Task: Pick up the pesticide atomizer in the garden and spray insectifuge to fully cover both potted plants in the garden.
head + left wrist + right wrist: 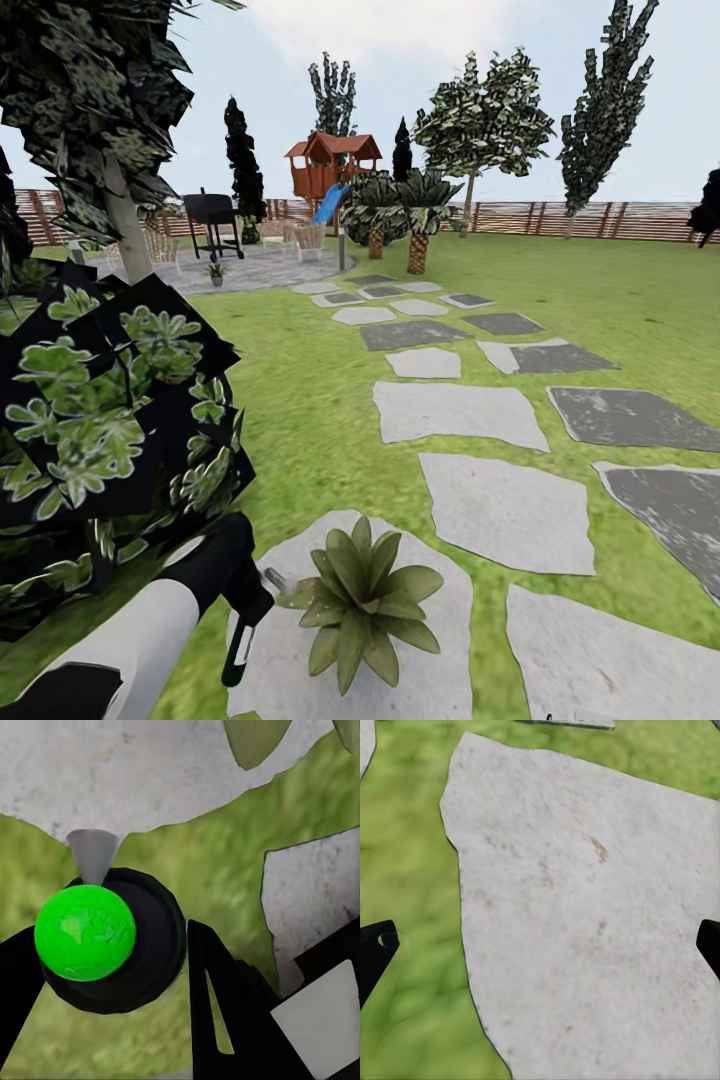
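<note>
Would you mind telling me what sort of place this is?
A back garden, it seems: a lawn crossed by stepping stones, a wooden fence behind, and a playhouse with a slide.

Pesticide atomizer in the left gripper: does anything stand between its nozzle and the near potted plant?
Nothing visible does. The pesticide atomizer has its grey nozzle facing the near potted plant across bare stepping stone, the leaves just ahead of it.
</note>
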`<state>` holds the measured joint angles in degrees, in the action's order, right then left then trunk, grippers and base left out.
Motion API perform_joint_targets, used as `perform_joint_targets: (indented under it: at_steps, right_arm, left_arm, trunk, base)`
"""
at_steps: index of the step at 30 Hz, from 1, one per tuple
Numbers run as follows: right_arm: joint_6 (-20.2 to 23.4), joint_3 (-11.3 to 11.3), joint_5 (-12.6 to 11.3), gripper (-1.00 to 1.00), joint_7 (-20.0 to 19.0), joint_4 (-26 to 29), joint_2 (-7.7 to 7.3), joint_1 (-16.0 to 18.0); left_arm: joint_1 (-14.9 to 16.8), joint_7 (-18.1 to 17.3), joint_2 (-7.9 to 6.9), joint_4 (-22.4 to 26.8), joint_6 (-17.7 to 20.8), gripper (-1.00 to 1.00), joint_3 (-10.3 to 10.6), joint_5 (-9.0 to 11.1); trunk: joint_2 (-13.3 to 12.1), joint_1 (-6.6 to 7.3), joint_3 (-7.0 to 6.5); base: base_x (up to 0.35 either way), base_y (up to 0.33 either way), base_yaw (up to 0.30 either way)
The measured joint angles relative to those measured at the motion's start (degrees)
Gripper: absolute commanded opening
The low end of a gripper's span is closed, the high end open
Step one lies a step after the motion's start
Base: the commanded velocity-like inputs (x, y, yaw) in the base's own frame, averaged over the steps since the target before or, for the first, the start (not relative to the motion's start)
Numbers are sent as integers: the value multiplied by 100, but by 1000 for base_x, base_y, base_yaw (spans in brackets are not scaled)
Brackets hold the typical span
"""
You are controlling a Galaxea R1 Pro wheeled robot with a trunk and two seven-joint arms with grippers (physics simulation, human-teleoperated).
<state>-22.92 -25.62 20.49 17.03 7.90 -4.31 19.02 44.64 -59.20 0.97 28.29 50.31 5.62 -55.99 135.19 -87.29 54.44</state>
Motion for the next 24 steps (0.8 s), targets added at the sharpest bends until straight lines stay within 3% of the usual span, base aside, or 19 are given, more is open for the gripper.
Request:
perform_joint_targets:
  at_steps: [6, 9, 24]
  right_arm:
    - [2, 0, 0, 100, -1, 1, 0, 0]
    - [0, 0, 0, 100, -1, -1, 6, 0]
    - [8, -18, -9, 100, 0, 1, 0, 0]
  left_arm:
    - [-337, 28, -159, 1, -82, -100, -64, -30]
    - [-484, 44, -163, 34, -88, -100, -71, 20]
    - [-502, 33, -152, 271, -19, -100, -68, 26]
  trunk:
    - [0, 0, 0]
    - [0, 0, 2]
    - [0, -1, 127]
  base:
    - [1, 0, 0]
    - [0, 0, 10]
    - [-17, 0, 6]
